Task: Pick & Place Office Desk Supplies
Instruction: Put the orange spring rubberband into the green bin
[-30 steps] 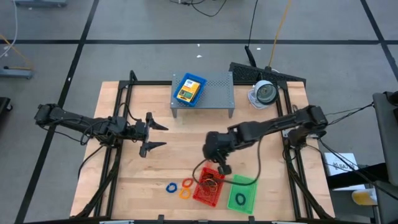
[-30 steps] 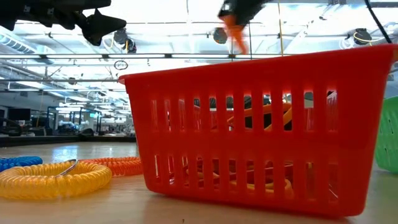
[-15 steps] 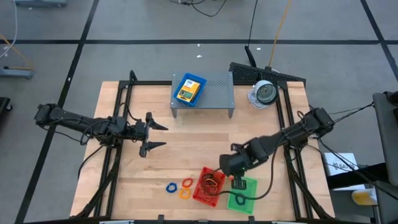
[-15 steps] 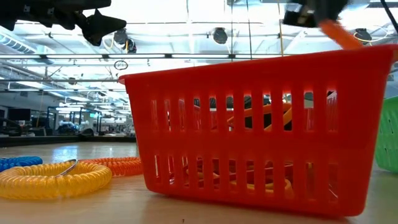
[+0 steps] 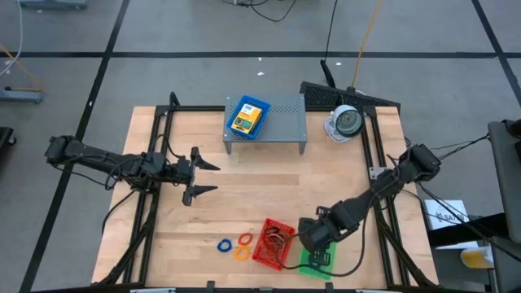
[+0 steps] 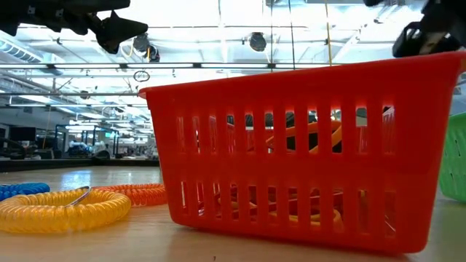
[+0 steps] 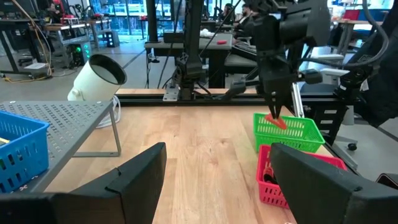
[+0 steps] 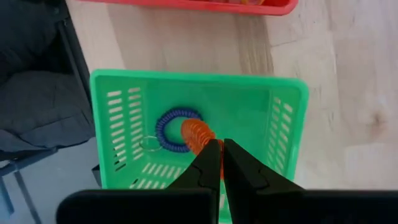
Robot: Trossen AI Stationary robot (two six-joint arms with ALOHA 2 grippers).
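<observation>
Both arms are dark, near-black, built of slim tubular links joined by bulkier rounded joint housings. The left arm [image 5: 114,161] carries loose black cables that loop beside its links toward the wrist. Its gripper [image 5: 202,177] ends in two flat, tapering black fingers [image 7: 134,176] with angular, faceted outer faces and matte surfaces. The right arm [image 5: 383,189] has the same dark finish, with a chunky rounded housing at its 2 o'clock end and a thin black cable trailing from the wrist. Its gripper [image 8: 221,163] has two narrow black fingers [image 8: 208,167] that taper to pointed tips, smooth-sided, rising from a broad, flat black block.
</observation>
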